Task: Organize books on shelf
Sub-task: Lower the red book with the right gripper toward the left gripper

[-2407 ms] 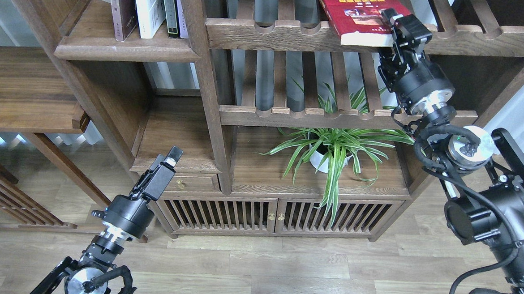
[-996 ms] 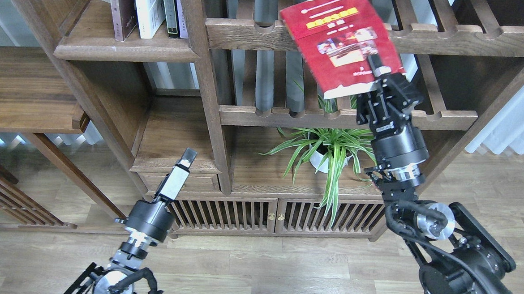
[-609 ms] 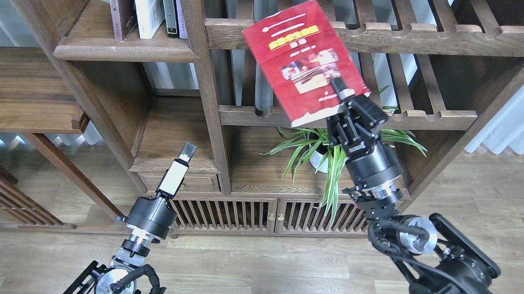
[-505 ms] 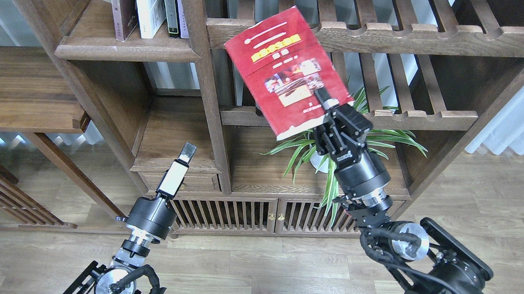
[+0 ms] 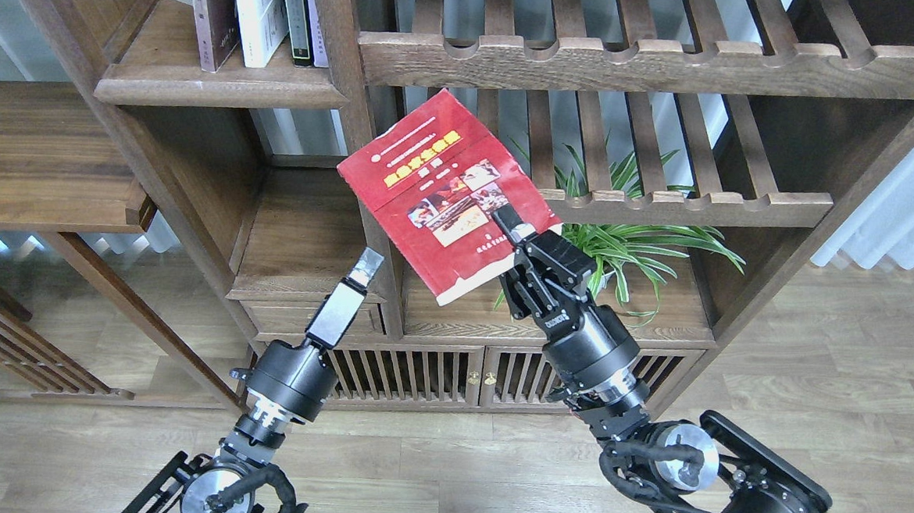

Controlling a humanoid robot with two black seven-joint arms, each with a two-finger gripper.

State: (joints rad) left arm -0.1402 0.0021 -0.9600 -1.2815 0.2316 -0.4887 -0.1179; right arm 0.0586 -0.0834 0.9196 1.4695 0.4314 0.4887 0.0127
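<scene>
Since leaving the rack, the red book [image 5: 446, 194] hangs lower left.

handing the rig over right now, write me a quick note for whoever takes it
Right gripper: shut on the red book, gripping its lower right corner, book held in the air, cover toward the camera, in front of the post between the compartments.
Left gripper: holds nothing, raised low in front of the small drawer; open or shut cannot be told.
Shelf: the plank shelf left of the book has nothing on it. Upright books stand on the shelf above.
Done: book picked up. Left: set it on a plank shelf and release.
</scene>
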